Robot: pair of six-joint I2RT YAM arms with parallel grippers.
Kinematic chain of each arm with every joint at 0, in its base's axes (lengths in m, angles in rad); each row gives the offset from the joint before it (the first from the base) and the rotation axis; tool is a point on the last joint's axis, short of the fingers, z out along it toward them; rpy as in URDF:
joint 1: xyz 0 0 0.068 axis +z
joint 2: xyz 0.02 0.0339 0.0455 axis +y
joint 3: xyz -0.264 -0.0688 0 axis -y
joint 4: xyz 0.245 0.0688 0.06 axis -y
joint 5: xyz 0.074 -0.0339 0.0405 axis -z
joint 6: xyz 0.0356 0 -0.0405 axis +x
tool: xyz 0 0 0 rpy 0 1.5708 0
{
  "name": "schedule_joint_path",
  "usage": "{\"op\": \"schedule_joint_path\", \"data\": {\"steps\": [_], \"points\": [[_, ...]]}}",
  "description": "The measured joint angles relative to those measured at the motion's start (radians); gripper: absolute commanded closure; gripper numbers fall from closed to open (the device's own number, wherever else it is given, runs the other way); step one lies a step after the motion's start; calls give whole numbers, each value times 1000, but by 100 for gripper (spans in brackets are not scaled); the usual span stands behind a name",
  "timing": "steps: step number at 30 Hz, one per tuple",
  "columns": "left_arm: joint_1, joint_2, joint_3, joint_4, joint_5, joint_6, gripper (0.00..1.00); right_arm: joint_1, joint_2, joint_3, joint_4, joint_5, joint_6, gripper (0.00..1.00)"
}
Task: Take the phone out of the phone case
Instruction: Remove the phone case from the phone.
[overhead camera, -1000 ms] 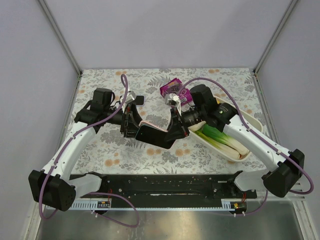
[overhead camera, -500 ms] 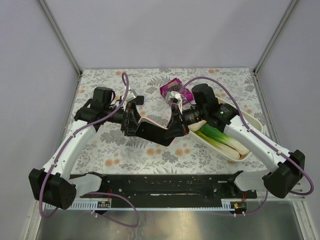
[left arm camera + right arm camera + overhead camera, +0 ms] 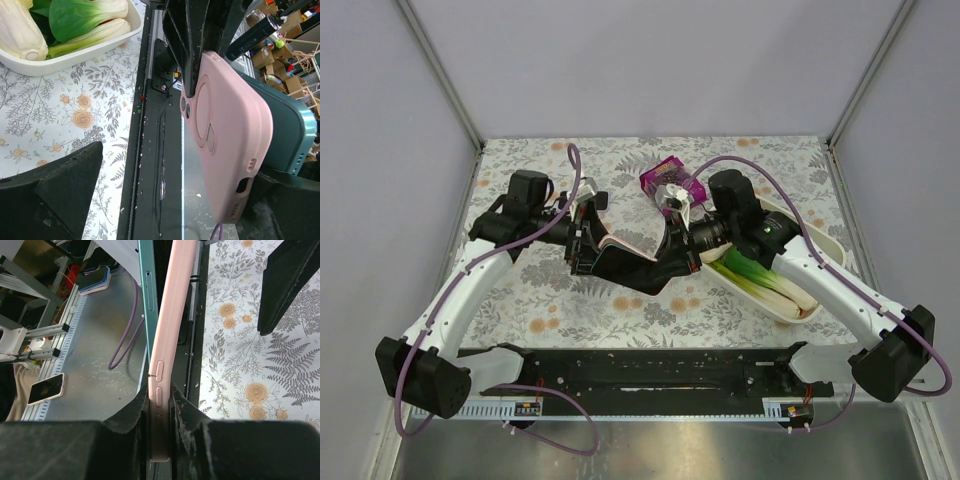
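The pink phone case (image 3: 225, 130) hangs in the air between both arms, its back with the camera cut-out facing the left wrist camera. The teal-edged phone (image 3: 296, 131) shows behind it, lifted away from the case along one side. My right gripper (image 3: 161, 422) is shut on the case's button edge (image 3: 167, 340), and the phone's teal rim (image 3: 146, 300) runs beside it. My left gripper (image 3: 170, 200) stands open, its fingers (image 3: 55, 195) wide on either side of the case's far end. From above, the phone (image 3: 630, 268) spans between the left gripper (image 3: 588, 245) and the right gripper (image 3: 672, 255).
A white dish (image 3: 817, 292) of leafy vegetables lies at the right, under the right arm. A purple packet (image 3: 670, 178) sits behind the grippers. The black rail (image 3: 640, 375) runs along the near edge of the flower-patterned table.
My left gripper's jaws have spread wide and let go of the phone's end. The right gripper has kept its grip, and the phone has tilted a little.
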Motion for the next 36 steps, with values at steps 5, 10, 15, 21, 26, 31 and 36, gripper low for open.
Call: {"op": "schedule_joint_path", "data": {"steps": [5, 10, 15, 21, 26, 31, 36], "points": [[-7, 0, 0, -2, -20, 6, 1, 0, 0, -9, 7, -6, 4, 100], [31, 9, 18, -56, -30, 52, 1, 0, -1, -24, 40, 11, 3, 100], [89, 68, 110, -230, -40, 198, 1, -2, -1, -27, 54, 57, 2, 100], [96, 83, 135, -360, -72, 326, 1, -2, 0, -35, 48, 61, 2, 100], [119, 83, 161, -415, -100, 364, 1, -2, 0, -37, 45, 67, 0, 100], [168, 84, 254, -486, -134, 436, 1, -4, 0, -37, 44, 77, -3, 100], [203, 97, 360, -577, -179, 579, 1, -8, 1, -39, 43, 118, -4, 100]]}}
